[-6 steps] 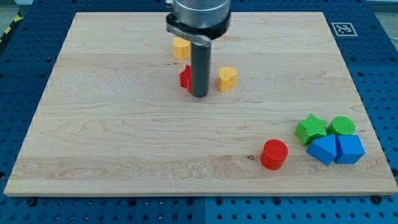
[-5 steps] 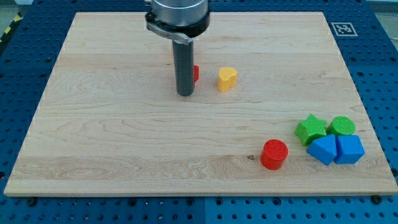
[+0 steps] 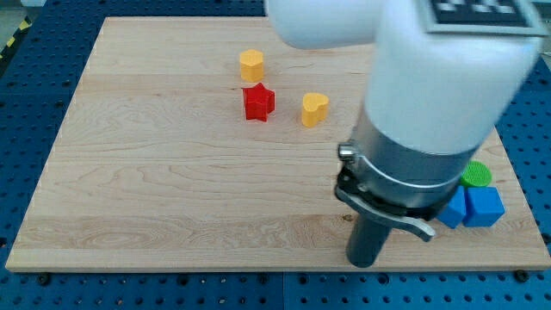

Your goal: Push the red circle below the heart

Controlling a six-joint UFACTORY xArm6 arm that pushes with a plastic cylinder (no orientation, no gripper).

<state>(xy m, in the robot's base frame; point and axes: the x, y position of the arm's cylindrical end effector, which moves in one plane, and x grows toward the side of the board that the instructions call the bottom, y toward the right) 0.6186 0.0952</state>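
Observation:
The yellow heart (image 3: 315, 109) lies in the upper middle of the wooden board (image 3: 155, 189). The red circle does not show; the arm's body covers the lower right area of the board. My tip (image 3: 365, 263) rests near the board's bottom edge, well below and to the right of the heart. The rod rises from it into the large grey and white arm.
A red star (image 3: 258, 102) lies left of the heart, and a yellow rounded block (image 3: 250, 65) lies above the star. At the right edge a green circle (image 3: 476, 175) and two blue blocks (image 3: 485, 207) peek out from behind the arm.
My tip has moved from beside the red star near the top to the board's bottom right. The arm now hides the red circle and the green star. The red star shows fully.

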